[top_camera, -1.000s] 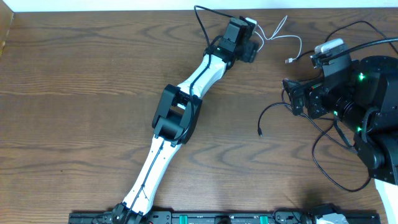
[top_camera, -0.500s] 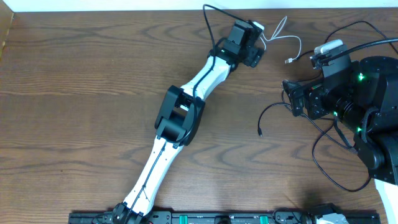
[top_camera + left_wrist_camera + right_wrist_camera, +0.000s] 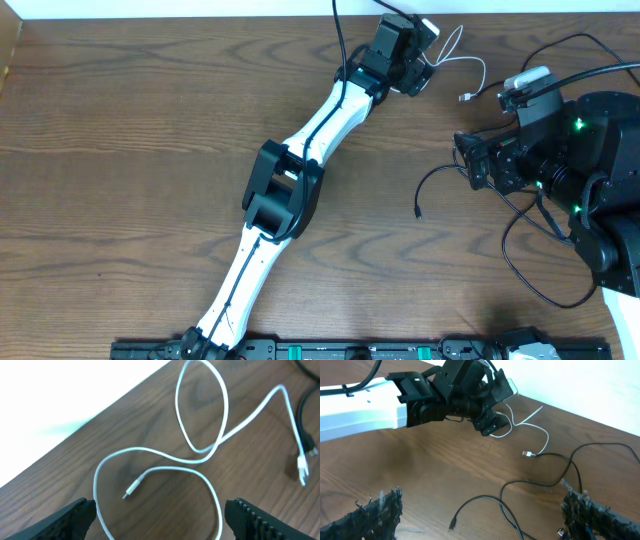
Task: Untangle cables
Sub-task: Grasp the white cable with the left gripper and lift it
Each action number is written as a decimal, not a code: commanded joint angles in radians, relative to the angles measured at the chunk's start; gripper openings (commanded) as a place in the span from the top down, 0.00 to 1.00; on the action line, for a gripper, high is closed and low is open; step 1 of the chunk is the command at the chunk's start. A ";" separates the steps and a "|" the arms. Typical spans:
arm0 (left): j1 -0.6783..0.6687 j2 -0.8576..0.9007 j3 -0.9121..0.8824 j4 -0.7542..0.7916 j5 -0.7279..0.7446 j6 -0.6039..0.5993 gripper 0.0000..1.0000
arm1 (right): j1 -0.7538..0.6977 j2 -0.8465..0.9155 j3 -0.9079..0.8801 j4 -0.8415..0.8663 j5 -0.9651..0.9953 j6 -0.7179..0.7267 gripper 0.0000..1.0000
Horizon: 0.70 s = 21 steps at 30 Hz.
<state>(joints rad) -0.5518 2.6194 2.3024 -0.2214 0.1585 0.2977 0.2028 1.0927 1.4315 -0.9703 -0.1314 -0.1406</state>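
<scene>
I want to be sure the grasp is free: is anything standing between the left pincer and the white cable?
Nothing visible does. The left pincer hangs open just above the white cable, and only bare table shows around the cable's loops.

Wooden table (image 3: 120, 150) — white cable (image 3: 218, 442), black cables (image 3: 504, 250) lying loose.

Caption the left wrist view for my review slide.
Open left gripper poised over the loosely looped white cable on the wooden table.
</scene>
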 commanded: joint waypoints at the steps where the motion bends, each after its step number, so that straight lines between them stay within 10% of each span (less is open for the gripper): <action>1: 0.005 -0.003 0.010 -0.002 0.008 0.117 0.14 | 0.008 -0.006 0.014 -0.003 -0.007 -0.014 0.01; 21: 0.058 0.108 0.004 0.030 -0.017 0.080 0.17 | 0.008 -0.006 0.014 -0.011 -0.010 -0.014 0.01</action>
<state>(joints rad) -0.4889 2.7125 2.3024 -0.2047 0.1497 0.4343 0.2028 1.0927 1.4315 -0.9794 -0.1349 -0.1406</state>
